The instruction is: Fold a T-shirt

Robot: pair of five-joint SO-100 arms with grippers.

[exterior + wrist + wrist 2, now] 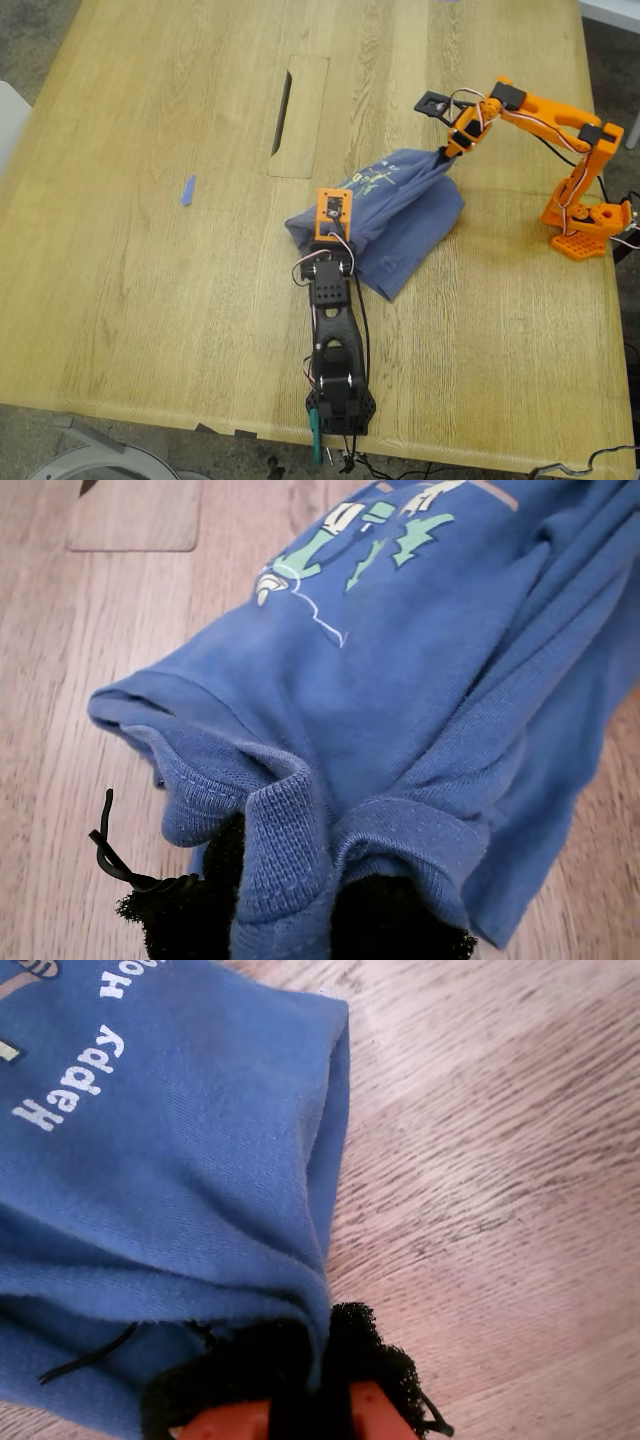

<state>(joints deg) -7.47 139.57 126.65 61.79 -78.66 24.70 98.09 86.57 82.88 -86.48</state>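
1. Table (150, 300): light wood, with a rectangular inset panel (299, 115) carrying a slot.
2. A small blue scrap (187, 190) lies well apart, toward the exterior view's left.
3. T-shirt (400, 215): bunched near the table centre, chest print (345, 540) facing up.
4. My first gripper (300, 920): jaws closed on a ribbed hem fold at the shirt's near edge.
5. My second gripper (310, 1390): jaws clamp the far edge, toward the exterior view's right.

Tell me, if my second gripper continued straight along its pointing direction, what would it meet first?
The T-shirt itself: my second gripper is shut on its edge, and the cloth stretches ahead of it. Beyond looks like bare table, though depth is unclear.
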